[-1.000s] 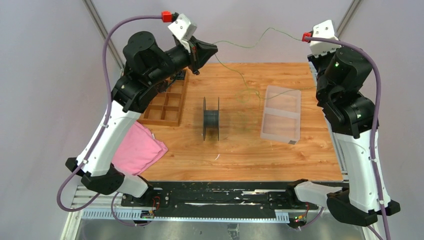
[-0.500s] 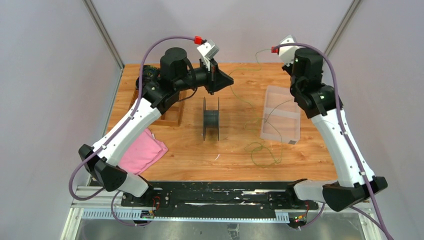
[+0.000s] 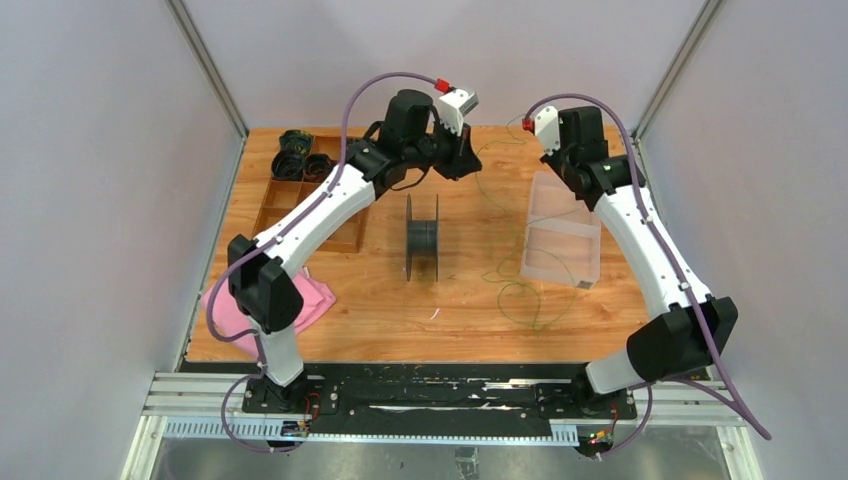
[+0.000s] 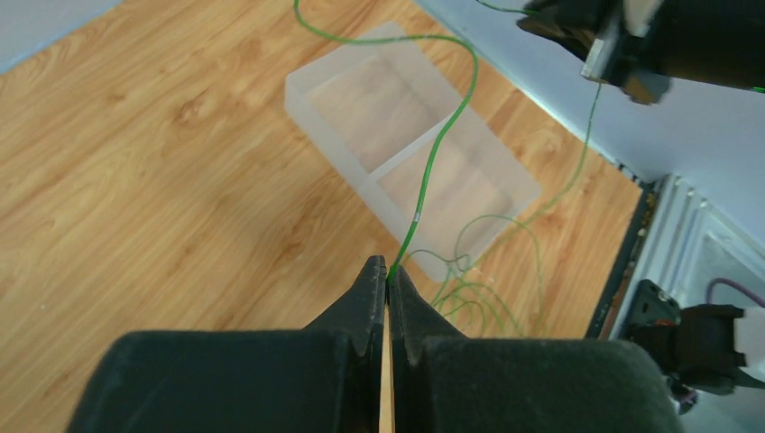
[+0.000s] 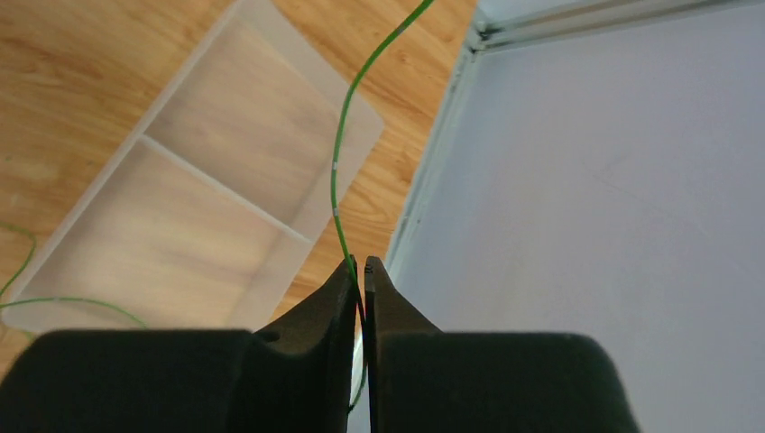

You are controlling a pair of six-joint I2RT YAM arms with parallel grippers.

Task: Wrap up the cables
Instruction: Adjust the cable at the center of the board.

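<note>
A thin green cable [image 3: 524, 299] lies in loose loops on the table at the near left of a clear box and rises to both grippers. My left gripper [image 3: 474, 166] is at the far middle, above and beyond a black spool [image 3: 422, 238], and is shut on the cable [image 4: 438, 149] at its tips [image 4: 388, 271]. My right gripper [image 3: 553, 140] hangs over the far end of the box, its fingertips hard to see from above. In its wrist view it [image 5: 361, 268] is just starting to open around the cable [image 5: 336, 180], which runs down between the fingers.
A clear two-part box [image 3: 562, 236] lies right of the spool. A wooden compartment tray [image 3: 322, 212] holding wound spools [image 3: 296, 160] is at the far left. A pink cloth [image 3: 312, 298] is at the near left. The table's right edge and wall [image 5: 586, 180] are close to my right gripper.
Both arms have swung inward and come close together over the far middle. The cable, stretched high between them before, has gone slack and dropped into loops on the table.
</note>
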